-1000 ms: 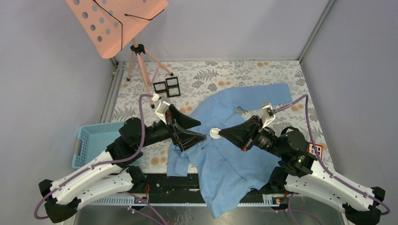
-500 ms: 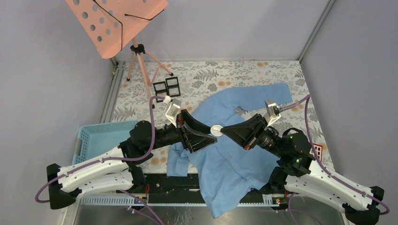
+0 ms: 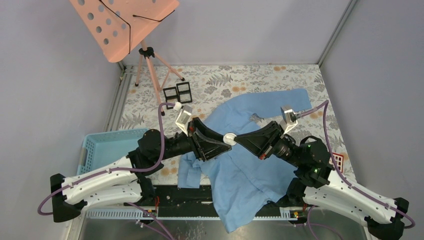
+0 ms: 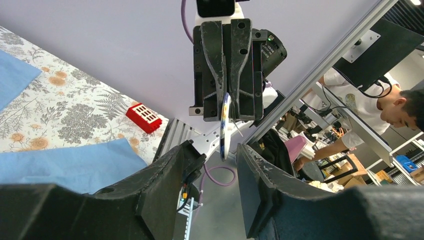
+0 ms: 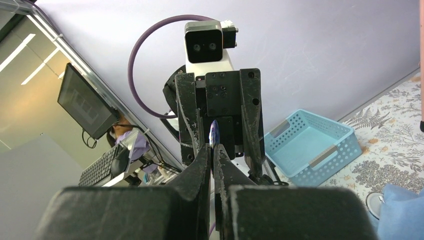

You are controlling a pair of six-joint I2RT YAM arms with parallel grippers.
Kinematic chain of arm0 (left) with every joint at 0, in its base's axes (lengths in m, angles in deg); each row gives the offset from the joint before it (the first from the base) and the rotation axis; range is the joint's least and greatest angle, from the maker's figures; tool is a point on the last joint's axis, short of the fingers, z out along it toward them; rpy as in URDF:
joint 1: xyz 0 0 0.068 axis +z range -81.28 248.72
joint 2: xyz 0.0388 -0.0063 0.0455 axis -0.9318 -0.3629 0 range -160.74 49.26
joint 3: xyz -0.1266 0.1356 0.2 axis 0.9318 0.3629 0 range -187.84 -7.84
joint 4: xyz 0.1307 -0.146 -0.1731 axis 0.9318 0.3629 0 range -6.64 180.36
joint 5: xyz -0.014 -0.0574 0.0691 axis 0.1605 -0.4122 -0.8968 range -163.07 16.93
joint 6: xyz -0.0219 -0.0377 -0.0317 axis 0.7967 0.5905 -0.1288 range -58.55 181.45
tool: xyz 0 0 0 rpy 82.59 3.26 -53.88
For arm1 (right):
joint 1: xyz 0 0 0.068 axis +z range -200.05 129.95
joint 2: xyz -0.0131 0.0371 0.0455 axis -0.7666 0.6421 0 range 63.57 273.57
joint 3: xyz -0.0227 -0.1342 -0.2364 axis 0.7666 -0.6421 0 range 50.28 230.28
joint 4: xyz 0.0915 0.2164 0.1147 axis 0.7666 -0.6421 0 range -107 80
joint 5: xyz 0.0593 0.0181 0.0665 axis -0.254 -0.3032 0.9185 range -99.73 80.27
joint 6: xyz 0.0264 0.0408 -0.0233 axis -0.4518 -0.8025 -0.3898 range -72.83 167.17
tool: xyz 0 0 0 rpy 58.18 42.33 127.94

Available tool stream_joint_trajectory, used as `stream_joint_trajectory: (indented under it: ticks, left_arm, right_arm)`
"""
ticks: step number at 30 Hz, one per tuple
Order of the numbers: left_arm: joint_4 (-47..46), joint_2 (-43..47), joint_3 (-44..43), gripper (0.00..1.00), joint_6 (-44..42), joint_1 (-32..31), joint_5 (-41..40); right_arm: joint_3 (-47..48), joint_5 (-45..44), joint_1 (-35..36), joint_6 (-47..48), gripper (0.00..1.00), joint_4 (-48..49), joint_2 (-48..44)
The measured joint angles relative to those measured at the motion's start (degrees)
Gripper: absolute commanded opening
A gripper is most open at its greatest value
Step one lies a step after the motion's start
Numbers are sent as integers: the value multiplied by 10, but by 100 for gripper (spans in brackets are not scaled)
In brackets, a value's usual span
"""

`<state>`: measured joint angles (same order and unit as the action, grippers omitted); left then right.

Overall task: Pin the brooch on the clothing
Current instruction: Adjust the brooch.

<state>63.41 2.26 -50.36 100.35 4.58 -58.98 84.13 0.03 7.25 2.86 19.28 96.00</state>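
The brooch (image 3: 229, 139), a round white disc, hangs in the air above the clothing (image 3: 250, 170), a light blue shirt spread on the table. My right gripper (image 3: 237, 140) is shut on its right edge. My left gripper (image 3: 221, 142) faces it from the left, its jaws partly open on either side of the disc. In the left wrist view the brooch (image 4: 225, 125) is edge-on between the fingertips (image 4: 192, 150), with a gap on both sides. In the right wrist view the right gripper (image 5: 212, 147) pinches the brooch (image 5: 213, 132).
A light blue basket (image 3: 102, 150) stands at the left near edge. A pink music stand (image 3: 122, 25) rises at the back left, with two black frames (image 3: 177, 93) near its feet. A small red object (image 3: 337, 160) lies by the right arm.
My left gripper has moved right, up to the brooch, and its jaws have narrowed around it. The right gripper has lifted the brooch slightly and stays shut on it.
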Motion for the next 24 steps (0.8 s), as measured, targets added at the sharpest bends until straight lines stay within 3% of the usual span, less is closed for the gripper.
stream_joint_trajectory:
  ticks: [3,5,6,16,18,20,24]
  left_arm:
    - [-3,0,0,41,1,0,-2]
    - [-4,0,0,27,2,0,-4]
    - [-4,0,0,25,3,0,-5]
    - [-10,-7,-1,26,13,-3,-5]
    - [-10,-7,-1,17,16,-3,-5]
    - [-14,-7,-1,0,19,-3,-4]
    - [-20,-8,-1,0,28,-6,-2]
  right_arm:
    - [0,3,0,-1,0,0,1]
    - [0,4,0,-2,0,0,2]
    - [0,4,0,-2,0,0,3]
    - [0,4,0,-3,0,-7,5]
    - [0,4,0,-5,0,-7,6]
    - [0,4,0,-6,0,-8,6]
    - [-1,4,-1,-8,0,-9,4]
